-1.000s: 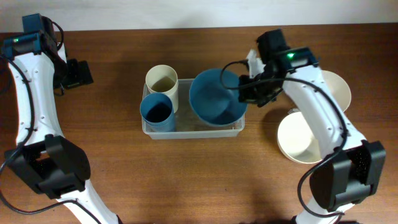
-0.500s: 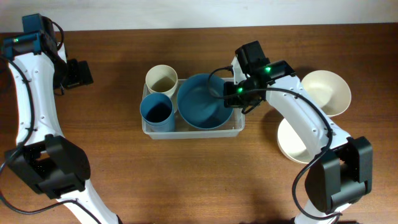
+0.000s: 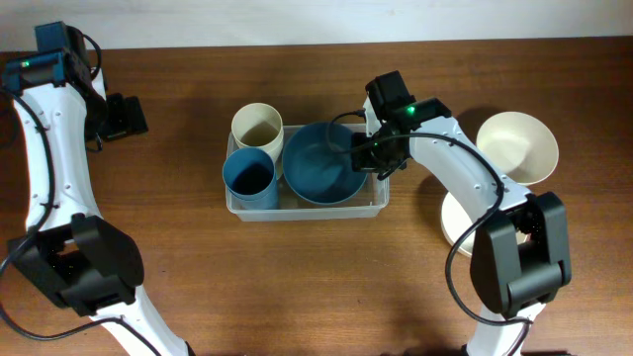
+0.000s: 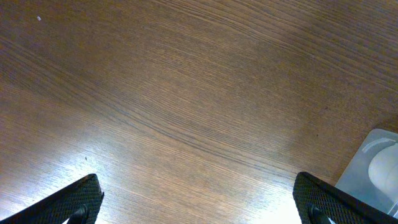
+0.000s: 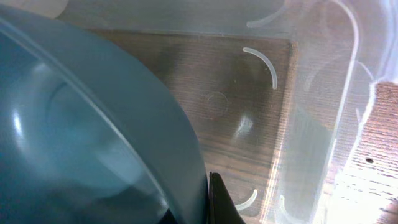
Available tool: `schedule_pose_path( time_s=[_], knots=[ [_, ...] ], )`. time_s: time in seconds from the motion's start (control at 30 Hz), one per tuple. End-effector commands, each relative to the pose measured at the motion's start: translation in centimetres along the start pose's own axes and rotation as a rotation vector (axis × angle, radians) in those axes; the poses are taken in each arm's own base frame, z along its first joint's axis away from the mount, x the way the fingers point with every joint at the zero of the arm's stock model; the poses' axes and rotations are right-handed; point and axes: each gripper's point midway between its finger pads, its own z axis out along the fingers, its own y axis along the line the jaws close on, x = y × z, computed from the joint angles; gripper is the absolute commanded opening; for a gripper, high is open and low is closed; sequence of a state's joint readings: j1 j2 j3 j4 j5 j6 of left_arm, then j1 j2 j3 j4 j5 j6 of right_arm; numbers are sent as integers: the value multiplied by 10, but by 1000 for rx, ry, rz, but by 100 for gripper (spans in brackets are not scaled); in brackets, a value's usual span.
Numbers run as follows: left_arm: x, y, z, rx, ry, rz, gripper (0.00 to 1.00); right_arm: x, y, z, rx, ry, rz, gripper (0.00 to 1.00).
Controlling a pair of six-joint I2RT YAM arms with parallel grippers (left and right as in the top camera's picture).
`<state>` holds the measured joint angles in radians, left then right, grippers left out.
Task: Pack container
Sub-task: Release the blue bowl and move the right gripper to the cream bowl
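**Supervisor:** What did you have on the screens?

**Operator:** I had the brown wooden table (image 3: pixel 316 297), and the clear container (image 3: pixel 307 212) sat near its middle, long side facing me. The blue bowl (image 3: pixel 318 170) filled the right part of it. On my right wrist camera its rim looked tilted above the see-through floor.

**Supervisor:** Anything outside the bin?

**Operator:** A cream bowl (image 3: pixel 519 145) stood well off to the right. A second cream bowl (image 3: pixel 457 229) lay nearer the front, partly hidden under my right arm.

**Supervisor:** And the left end?

**Operator:** A blue cup (image 3: pixel 249 178) stood upright there, with a cream cup (image 3: pixel 257 126) just behind it. I couldn't tell whether the cream one was wholly inside.

**Supervisor:** The claws?

**Operator:** My right claw (image 3: pixel 368 158) was pinched on the blue bowl's right rim, over the container. My left claw (image 3: pixel 127 117) was spread wide above bare table, far to the left, holding nothing.
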<state>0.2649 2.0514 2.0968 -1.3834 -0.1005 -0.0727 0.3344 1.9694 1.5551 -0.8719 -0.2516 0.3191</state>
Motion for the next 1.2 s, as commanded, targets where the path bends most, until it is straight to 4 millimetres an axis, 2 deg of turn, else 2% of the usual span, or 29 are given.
schedule_pose_path(
  time_s=[0.0, 0.13, 0.17, 0.23, 0.57, 0.67, 0.8, 0.87, 0.93, 1.0, 1.03, 1.1, 1.17],
  knots=[
    [-4, -1, -5, 11, -17, -13, 100, 2, -3, 10, 9, 19, 16, 4],
    [-4, -1, -5, 11, -17, -13, 100, 2, -3, 11, 9, 20, 16, 6],
    [-4, -1, -5, 11, -17, -13, 100, 2, -3, 11, 9, 20, 16, 17],
    [-4, -1, -5, 11, -17, -13, 100, 2, -3, 11, 9, 20, 16, 25],
    [-4, -1, -5, 12, -17, -13, 100, -4, -3, 5, 6, 6, 17, 25],
    [-4, -1, -5, 11, -17, -13, 100, -15, 4, -12, 0, -12, 0, 25],
    [-4, -1, -5, 11, -17, -13, 100, -34, 20, -50, -12, -54, -33, 25],
    [-4, -1, -5, 11, -17, -13, 100, -43, 24, -77, 3, -81, -40, 28],
    [-4, -1, -5, 11, -17, -13, 100, -48, 17, -102, 60, -105, -27, 37],
    [-4, -1, -5, 12, -17, -13, 100, -53, -12, -136, 159, -133, 40, 43],
    [-4, -1, -5, 11, -17, -13, 100, -54, -20, -142, 176, -138, 62, 43],
    [-4, -1, -5, 11, -17, -13, 100, -54, -56, -165, 207, -137, 151, 52],
    [-4, -1, -5, 11, -17, -13, 100, -50, -86, -175, 231, -129, 246, 55]
  ],
)
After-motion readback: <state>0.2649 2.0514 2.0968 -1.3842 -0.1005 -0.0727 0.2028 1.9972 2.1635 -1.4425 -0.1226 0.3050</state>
